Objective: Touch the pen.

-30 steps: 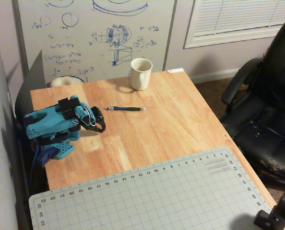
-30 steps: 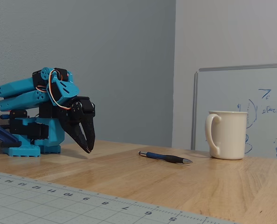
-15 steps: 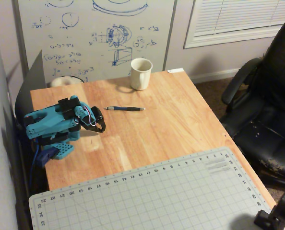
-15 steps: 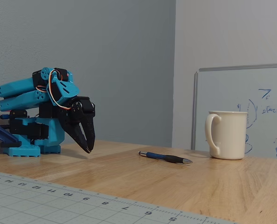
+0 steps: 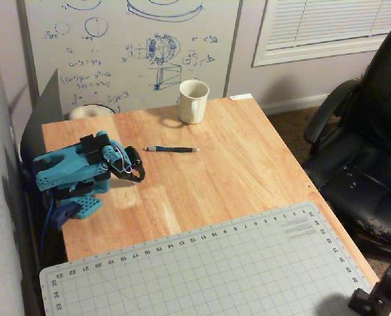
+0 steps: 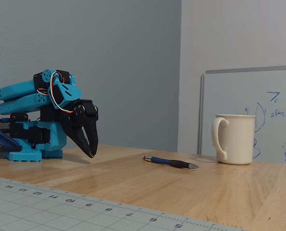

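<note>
The pen (image 5: 171, 149) is thin and dark blue-black and lies flat on the wooden table, left to right in the overhead view. In the fixed view the pen (image 6: 170, 162) lies between the arm and the mug, silvery tip toward the mug. My gripper (image 5: 139, 175) (image 6: 91, 154) hangs on the folded teal arm, black fingers pointing down just above the table. The jaws look closed together and hold nothing. The gripper is a short way left of the pen and apart from it.
A cream mug (image 5: 193, 101) (image 6: 234, 138) stands at the table's far side beyond the pen. A grey cutting mat (image 5: 202, 270) covers the near part of the table. A whiteboard (image 5: 130, 46) leans behind. A black office chair (image 5: 366, 138) stands to the right.
</note>
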Robot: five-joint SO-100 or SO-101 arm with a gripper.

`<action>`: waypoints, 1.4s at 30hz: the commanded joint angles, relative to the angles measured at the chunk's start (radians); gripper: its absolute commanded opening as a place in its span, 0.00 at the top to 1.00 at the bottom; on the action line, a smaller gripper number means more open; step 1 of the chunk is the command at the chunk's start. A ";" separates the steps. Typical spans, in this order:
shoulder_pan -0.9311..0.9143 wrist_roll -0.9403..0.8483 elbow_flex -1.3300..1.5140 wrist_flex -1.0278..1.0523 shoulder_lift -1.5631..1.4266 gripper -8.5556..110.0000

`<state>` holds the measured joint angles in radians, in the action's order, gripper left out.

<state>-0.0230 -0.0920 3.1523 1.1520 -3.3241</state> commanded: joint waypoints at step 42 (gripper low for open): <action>0.272 0.003 -1.108 -0.350 1.540 0.92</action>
<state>0.2393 -0.0920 2.1430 0.8590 -1.8224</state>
